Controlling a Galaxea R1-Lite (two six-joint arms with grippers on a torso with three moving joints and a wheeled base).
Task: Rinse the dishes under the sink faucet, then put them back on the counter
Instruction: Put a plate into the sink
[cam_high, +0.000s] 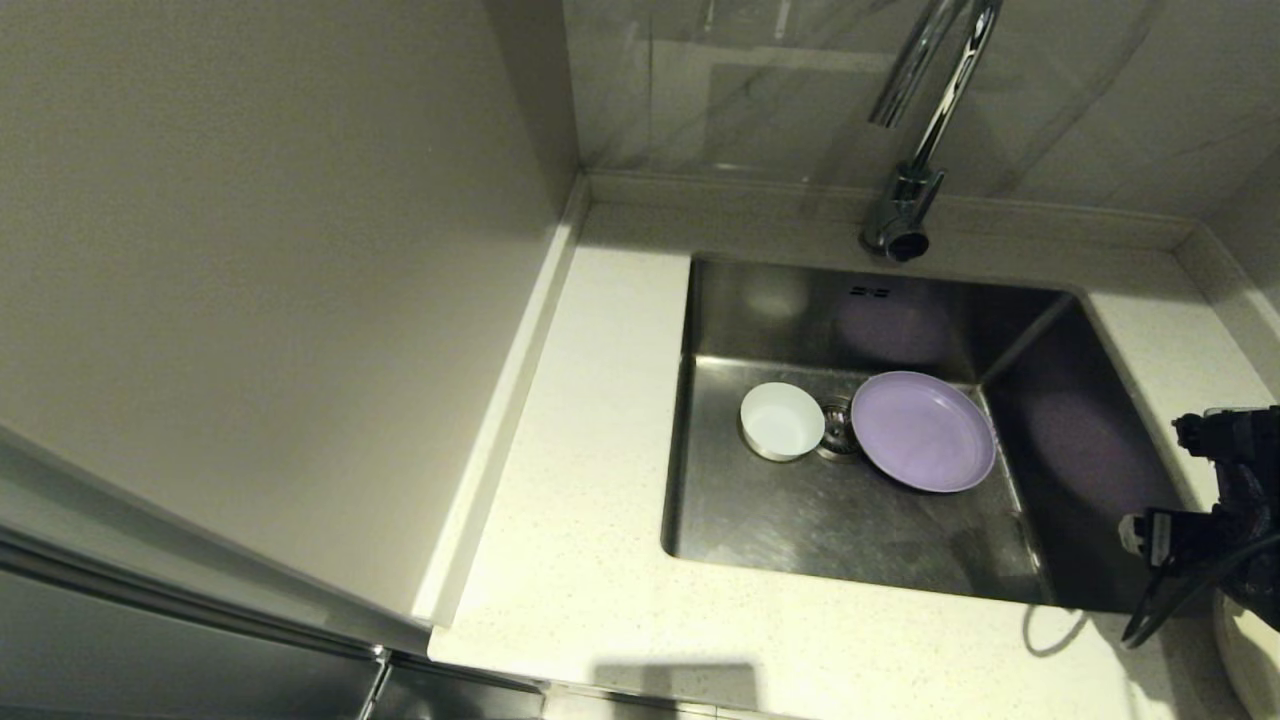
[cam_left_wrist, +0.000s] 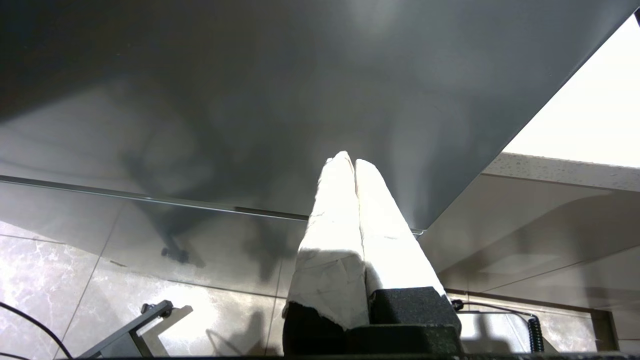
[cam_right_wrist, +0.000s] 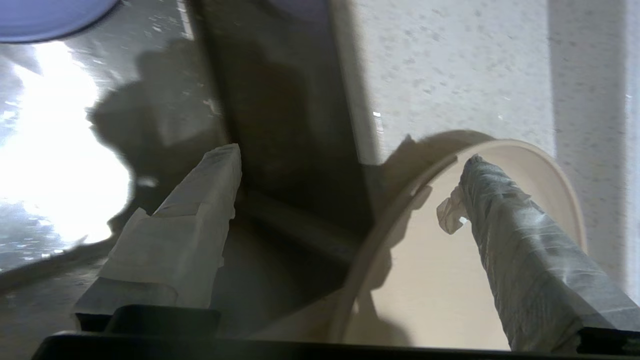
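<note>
In the sink (cam_high: 790, 530) lie two of the dishes: a small white bowl (cam_high: 782, 421) left of the drain (cam_high: 838, 430) and a lavender plate (cam_high: 922, 431) right of it. The faucet (cam_high: 925, 110) rises behind the basin. A beige plate (cam_high: 1250, 650) rests on the counter (cam_high: 580, 500) at the sink's front right corner. My right gripper (cam_right_wrist: 350, 155) hangs open above that beige plate (cam_right_wrist: 450, 280); one finger is over the plate, the other over the basin, and neither touches the rim. My left gripper (cam_left_wrist: 350, 159) is shut and holds nothing, parked low beside the cabinet.
A tall cabinet panel (cam_high: 250, 280) walls off the counter's left side. A raised back edge (cam_high: 720, 190) runs behind the sink. My right arm (cam_high: 1225, 500) and its cable stand over the sink's right rim.
</note>
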